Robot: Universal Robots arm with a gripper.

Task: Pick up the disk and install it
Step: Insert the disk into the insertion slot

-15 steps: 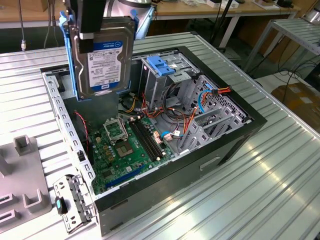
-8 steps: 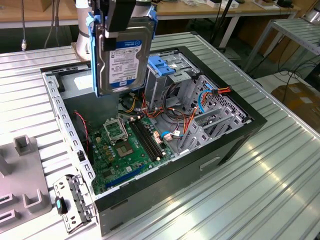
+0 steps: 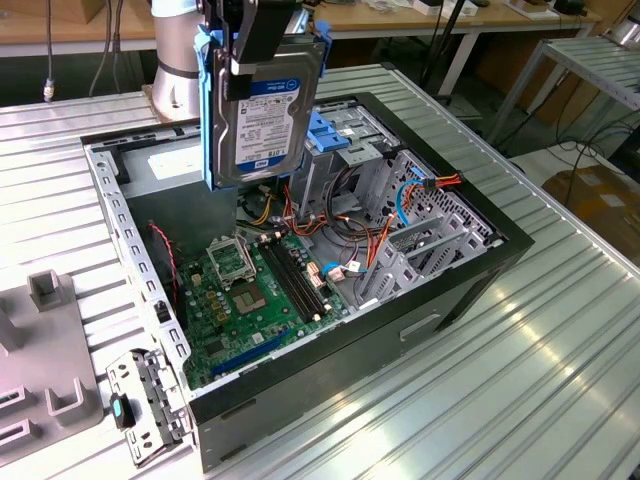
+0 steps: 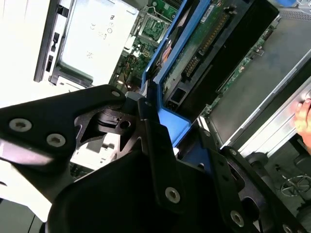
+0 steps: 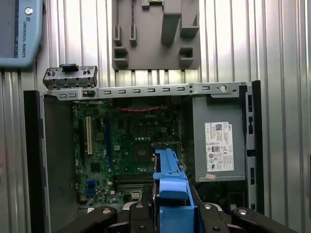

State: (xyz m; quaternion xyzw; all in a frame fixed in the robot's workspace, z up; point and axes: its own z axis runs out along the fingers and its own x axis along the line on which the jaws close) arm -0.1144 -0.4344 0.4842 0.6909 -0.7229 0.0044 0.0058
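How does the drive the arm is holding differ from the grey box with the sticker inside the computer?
The disk hangs upright above the open computer case, gripped by the tool; the power supply sits inside that case. The disk has blue plastic side rails; the power supply is plain grey. The disk is a thin slab; the power supply a bulkier box. Both are metal with white labels.

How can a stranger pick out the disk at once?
Look at the open computer case on the table. Above it the gripper holds a flat silver disk upright. Its blue side rails and blue-banded label set it apart from the grey box inside.
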